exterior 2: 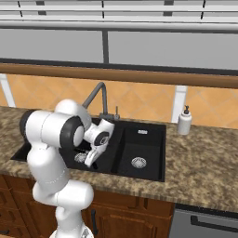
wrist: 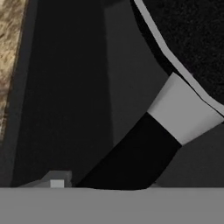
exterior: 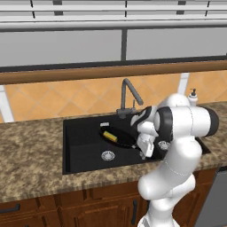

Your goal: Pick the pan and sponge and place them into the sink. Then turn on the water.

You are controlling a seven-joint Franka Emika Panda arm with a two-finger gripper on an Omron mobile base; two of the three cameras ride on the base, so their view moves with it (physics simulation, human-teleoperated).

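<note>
sink (exterior: 84, 146): black, silver drains
pan (exterior: 122, 138): black, grey rim, grey-and-black handle
sponge (exterior: 109, 135): yellow
faucet (exterior: 128, 95): grey
counter (exterior: 31, 159): speckled brown
backsplash (exterior: 66, 99): orange tiles
soap bottle (exterior 2: 184, 122): white

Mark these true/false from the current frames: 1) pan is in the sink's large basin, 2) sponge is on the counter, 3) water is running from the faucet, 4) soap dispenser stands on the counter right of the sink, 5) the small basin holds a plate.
1) The pan lies in the large basin of the sink: true.
2) The sponge is on the counter: false. It rests on the pan, inside the sink.
3) Water runs from the faucet: false. No stream shows under the spout.
4) The soap dispenser stands on the counter right of the sink: true.
5) The small basin holds a plate: false. Its floor shows just the silver drain.
</note>
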